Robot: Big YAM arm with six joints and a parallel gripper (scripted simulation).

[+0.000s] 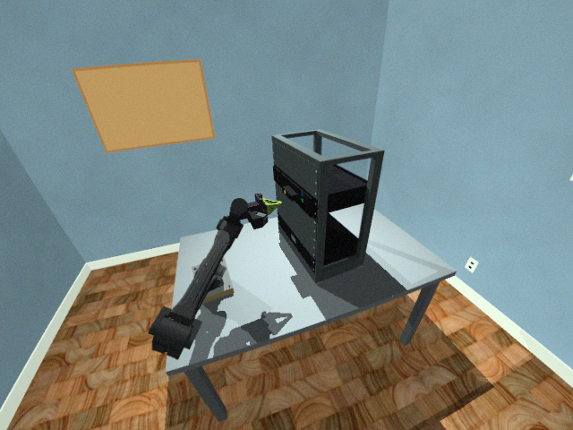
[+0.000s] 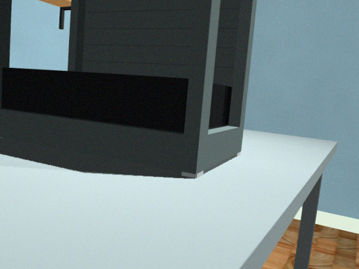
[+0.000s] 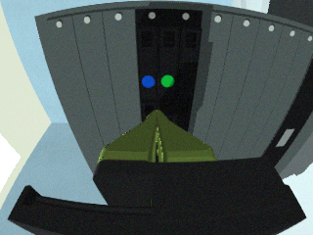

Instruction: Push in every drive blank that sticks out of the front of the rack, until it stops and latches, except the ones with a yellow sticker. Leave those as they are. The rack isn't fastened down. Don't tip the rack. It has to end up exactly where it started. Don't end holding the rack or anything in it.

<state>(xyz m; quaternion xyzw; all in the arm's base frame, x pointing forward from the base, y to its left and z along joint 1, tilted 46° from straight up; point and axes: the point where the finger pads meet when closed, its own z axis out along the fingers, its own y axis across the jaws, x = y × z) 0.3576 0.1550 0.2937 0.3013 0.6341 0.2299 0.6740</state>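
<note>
The dark grey open-frame rack [image 1: 372, 194] [image 2: 202, 87] [image 3: 85, 78] stands upright on the grey table [image 1: 259, 263] [image 2: 145, 217]. A black row of drive blanks [image 1: 309, 203] [image 3: 171, 46] crosses its upper front. One blank [image 1: 291, 191] sticks out a little, with a yellow sticker [image 1: 283, 190] just left of it. A blue dot [image 1: 302, 194] [image 3: 148, 81] and a green dot [image 1: 302, 201] [image 3: 167, 81] mark blanks to the right. My gripper [image 1: 274, 202] [image 3: 156, 116] has green fingers that are shut and empty. It hovers just in front of the rack's front face, level with the drive row.
A second black row [image 1: 295, 240] sits low on the rack front. My arm's base [image 1: 173, 331] stands at the table's left side, on a small mounting plate [image 1: 222, 284]. The rack stands toward the table's far right side, with the edge close behind it.
</note>
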